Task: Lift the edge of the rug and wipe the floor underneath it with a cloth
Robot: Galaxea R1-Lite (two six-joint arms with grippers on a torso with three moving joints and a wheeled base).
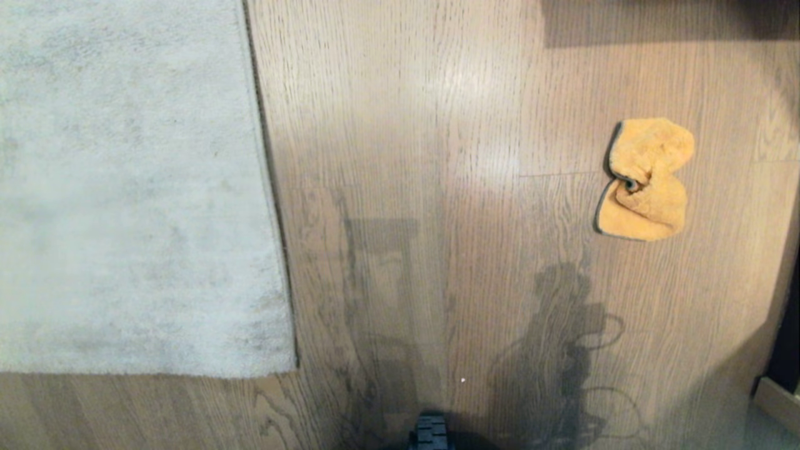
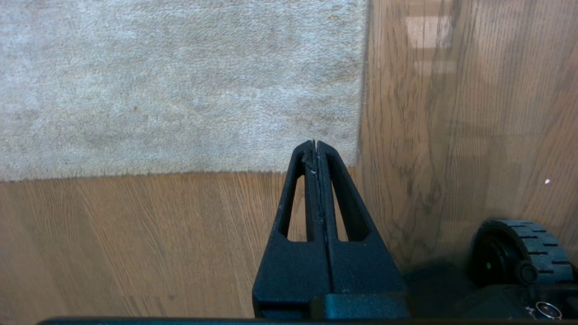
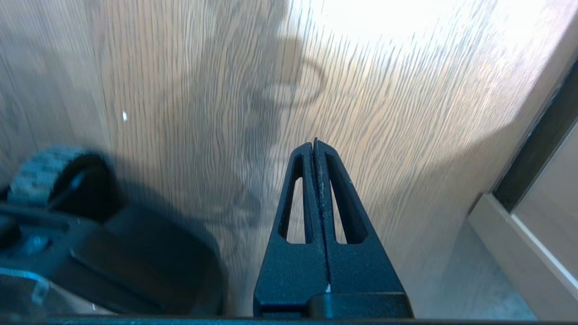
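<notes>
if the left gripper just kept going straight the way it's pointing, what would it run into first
Most likely the rug. In the left wrist view the left gripper, fingers shut, points at the rug's corner, near the rug edge where it meets the floor. Depth is unclear, so it could land on bare floor just short of it.

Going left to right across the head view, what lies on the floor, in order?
Pale grey short-pile rug → its straight right border, the rug edge → bare brown wood-grain plank floor → crumpled orange-yellow fuzzy cloth → pale skirting strip at the lower right corner.
</notes>
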